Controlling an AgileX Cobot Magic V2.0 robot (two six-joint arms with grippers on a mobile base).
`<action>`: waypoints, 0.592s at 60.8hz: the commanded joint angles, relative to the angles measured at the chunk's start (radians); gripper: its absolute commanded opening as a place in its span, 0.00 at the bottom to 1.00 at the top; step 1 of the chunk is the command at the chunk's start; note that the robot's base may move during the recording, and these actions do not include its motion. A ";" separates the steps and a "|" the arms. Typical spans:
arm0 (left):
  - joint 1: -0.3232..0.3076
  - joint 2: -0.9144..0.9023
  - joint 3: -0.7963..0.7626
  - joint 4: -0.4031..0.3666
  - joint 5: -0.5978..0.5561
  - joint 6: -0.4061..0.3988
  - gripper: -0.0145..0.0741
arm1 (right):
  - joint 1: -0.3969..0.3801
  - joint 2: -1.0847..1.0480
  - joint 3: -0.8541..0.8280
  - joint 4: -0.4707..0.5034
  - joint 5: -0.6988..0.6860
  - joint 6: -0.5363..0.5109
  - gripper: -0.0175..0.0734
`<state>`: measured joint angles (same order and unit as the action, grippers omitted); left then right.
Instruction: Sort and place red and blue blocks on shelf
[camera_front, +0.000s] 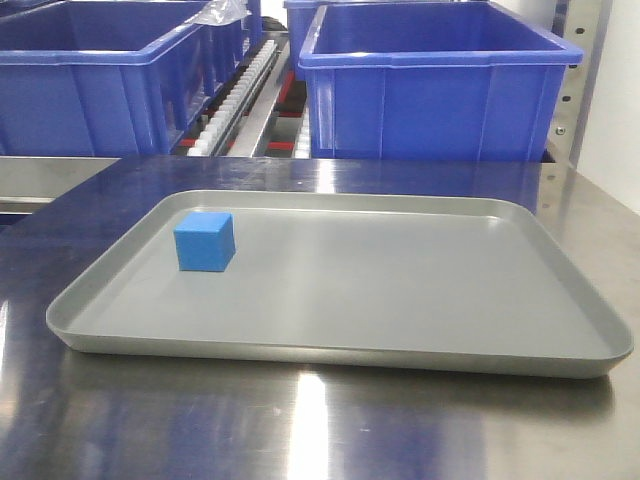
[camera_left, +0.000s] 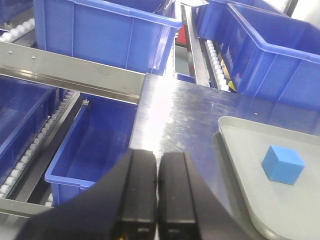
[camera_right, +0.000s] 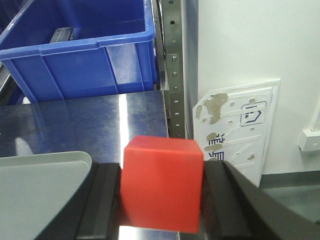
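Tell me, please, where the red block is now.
The red block appears only in the right wrist view, gripped by the right end effector over the steel table, beside the grey tray, with a blue bin behind.

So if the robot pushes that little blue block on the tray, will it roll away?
Probably not: the blue block is a cube resting flat on the grey tray, so it should slide, not roll. Its crisp straight edges suggest it's stiff. Its matte faces likely aren't slippery to grip.
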<state>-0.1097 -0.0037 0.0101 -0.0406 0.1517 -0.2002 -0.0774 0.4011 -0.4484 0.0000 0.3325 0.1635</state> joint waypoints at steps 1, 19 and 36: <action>0.000 -0.016 0.023 -0.007 -0.084 0.000 0.31 | -0.006 0.004 -0.028 -0.015 -0.100 -0.006 0.26; 0.000 -0.016 0.023 -0.007 -0.084 0.000 0.31 | -0.006 0.004 -0.028 -0.015 -0.100 -0.006 0.26; -0.002 0.013 -0.028 0.003 -0.057 0.000 0.31 | -0.006 0.004 -0.028 -0.015 -0.100 -0.006 0.26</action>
<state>-0.1097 -0.0037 0.0101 -0.0406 0.1588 -0.2002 -0.0774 0.4011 -0.4484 0.0000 0.3325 0.1635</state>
